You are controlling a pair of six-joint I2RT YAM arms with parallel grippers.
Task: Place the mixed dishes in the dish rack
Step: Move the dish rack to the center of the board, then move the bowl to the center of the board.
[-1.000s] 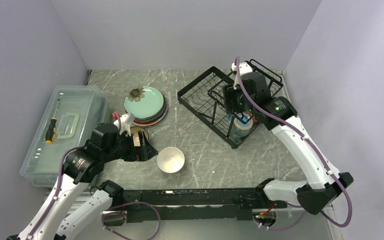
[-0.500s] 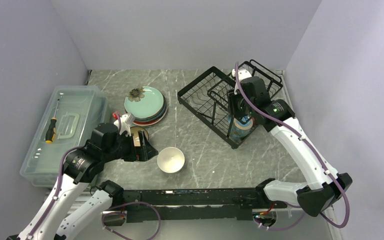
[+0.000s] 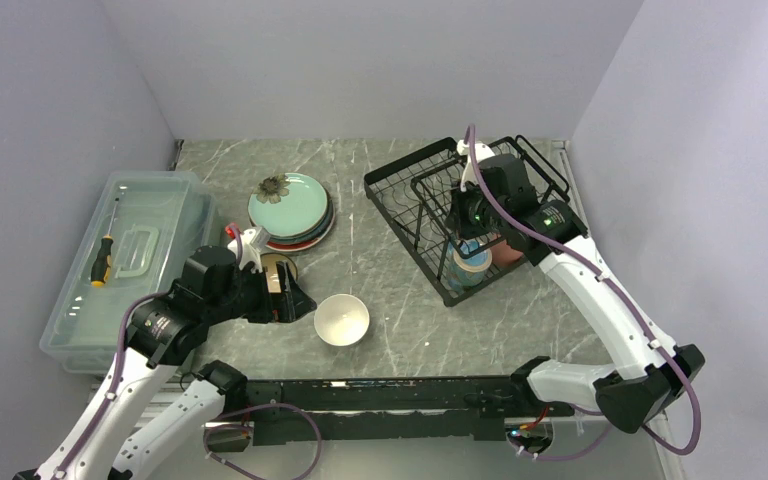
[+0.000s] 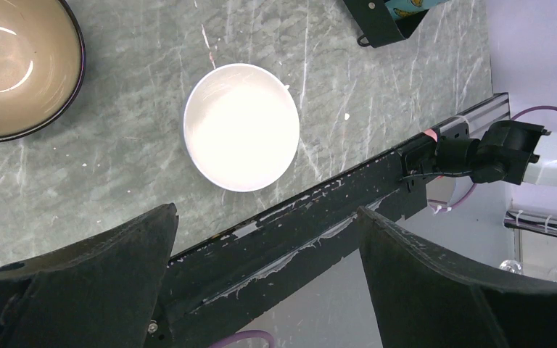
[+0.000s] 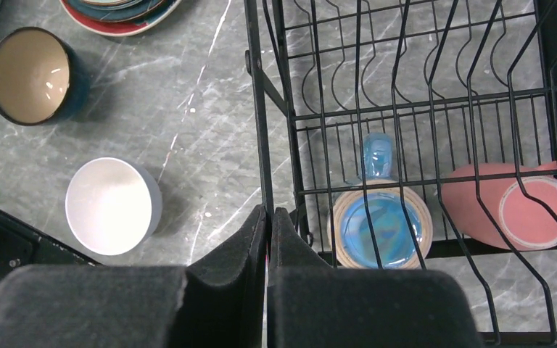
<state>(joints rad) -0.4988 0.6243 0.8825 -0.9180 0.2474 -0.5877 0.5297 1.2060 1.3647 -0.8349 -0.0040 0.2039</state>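
Right wrist: white bowl (image 5: 112, 206), glazed, rigid, judged slippery and fragile; to be taken by the rim. Left gripper (image 4: 265, 214) held wide open; right gripper (image 5: 267, 217) pinched on dish rack (image 5: 406, 110) wire.

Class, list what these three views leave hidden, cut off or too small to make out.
Plates under the mint-green plate: top view, it covers them; only rims show.
Brown bowl: left wrist view, cut by the picture's corner; top view, left arm hides most.
Pink mug: top view, right arm covers most.
Whether the shut right jaws pinch a dish rack wire: right wrist view, their pads hide it.
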